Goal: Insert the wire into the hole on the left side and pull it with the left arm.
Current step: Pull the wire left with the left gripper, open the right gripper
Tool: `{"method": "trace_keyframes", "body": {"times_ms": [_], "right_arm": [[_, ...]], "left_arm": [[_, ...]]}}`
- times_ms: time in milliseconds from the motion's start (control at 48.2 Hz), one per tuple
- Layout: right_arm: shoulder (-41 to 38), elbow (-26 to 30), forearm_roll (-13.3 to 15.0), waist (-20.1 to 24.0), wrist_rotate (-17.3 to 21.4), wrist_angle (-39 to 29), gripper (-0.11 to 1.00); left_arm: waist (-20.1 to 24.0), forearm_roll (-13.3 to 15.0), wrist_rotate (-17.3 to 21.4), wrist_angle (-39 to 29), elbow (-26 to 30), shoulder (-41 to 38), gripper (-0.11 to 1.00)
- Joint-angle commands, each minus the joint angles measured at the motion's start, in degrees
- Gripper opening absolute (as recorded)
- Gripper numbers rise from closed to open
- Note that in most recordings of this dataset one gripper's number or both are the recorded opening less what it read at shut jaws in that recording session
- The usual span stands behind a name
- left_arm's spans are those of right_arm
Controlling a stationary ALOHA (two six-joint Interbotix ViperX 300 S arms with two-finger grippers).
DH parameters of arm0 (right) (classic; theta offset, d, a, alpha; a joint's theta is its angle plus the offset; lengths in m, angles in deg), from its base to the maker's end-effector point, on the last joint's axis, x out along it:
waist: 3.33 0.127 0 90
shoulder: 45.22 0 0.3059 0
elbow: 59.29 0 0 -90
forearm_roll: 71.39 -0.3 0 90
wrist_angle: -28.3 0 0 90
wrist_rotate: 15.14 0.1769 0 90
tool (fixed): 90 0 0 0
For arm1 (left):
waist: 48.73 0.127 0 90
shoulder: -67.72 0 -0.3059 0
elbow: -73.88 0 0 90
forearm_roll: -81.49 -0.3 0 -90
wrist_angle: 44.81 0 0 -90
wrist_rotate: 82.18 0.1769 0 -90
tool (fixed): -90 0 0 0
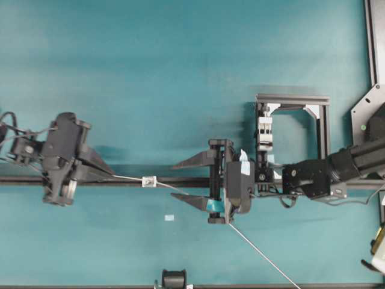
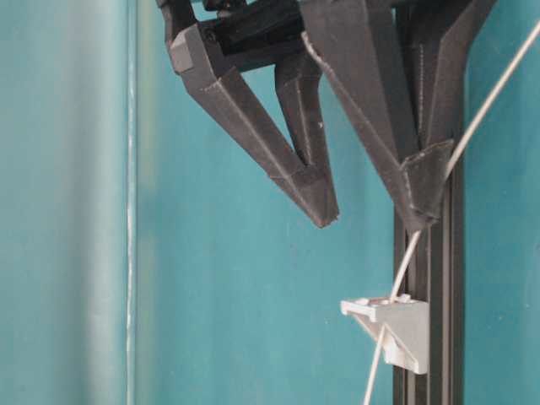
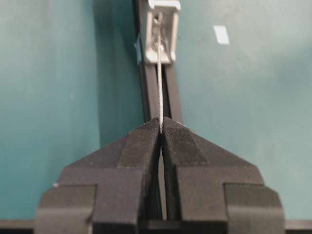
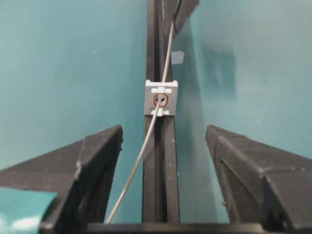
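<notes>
The left arm's plain black gripper (image 3: 161, 129), with its two long wedge fingers pressed together, pinches the thin pale grey wire (image 3: 159, 83) at its tips. From there the wire runs straight to the small white square block (image 3: 159, 29) mounted on the thick black rail (image 3: 173, 92) and passes through the tiny dark hole (image 4: 160, 100) in it. Beyond the block it trails on loosely past the right gripper (image 1: 183, 180), the black one with teal tape patches, whose jaws stand wide apart with nothing between them, one to each side of the rail. Insertion therefore looks done, and the step in hand is the pull. The next move likely calls for the left arm to draw back along the rail, in line with the hole, keeping its pinch firm so the thin wire does not slip or kink at the block.
</notes>
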State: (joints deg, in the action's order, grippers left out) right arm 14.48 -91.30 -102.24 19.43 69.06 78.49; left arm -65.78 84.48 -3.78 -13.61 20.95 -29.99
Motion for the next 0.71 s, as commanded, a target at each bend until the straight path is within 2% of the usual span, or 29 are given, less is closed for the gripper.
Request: {"method": "trace_keyframes", "body": {"times_ms": [0, 415, 602, 685], "right_arm": [[2.11, 0.26, 0.18, 0.18, 0.09, 0.26, 0.76], [2.11, 0.18, 0.18, 0.18, 0.09, 0.26, 0.76], [2.11, 0.18, 0.18, 0.18, 0.09, 0.26, 0.76], [2.11, 0.26, 0.18, 0.18, 0.18, 0.26, 0.76]], "left_arm": [[-0.97, -0.09, -0.09, -1.14, -0.88, 3.52, -0.10], [-2.02, -0.09, -0.53, -11.25, -4.92, 11.16, -0.10], [-2.02, -0.09, -0.70, -12.66, -6.06, 12.66, -0.10], [-2.02, -0.09, -2.11, -12.66, -6.59, 12.92, -0.10]]}}
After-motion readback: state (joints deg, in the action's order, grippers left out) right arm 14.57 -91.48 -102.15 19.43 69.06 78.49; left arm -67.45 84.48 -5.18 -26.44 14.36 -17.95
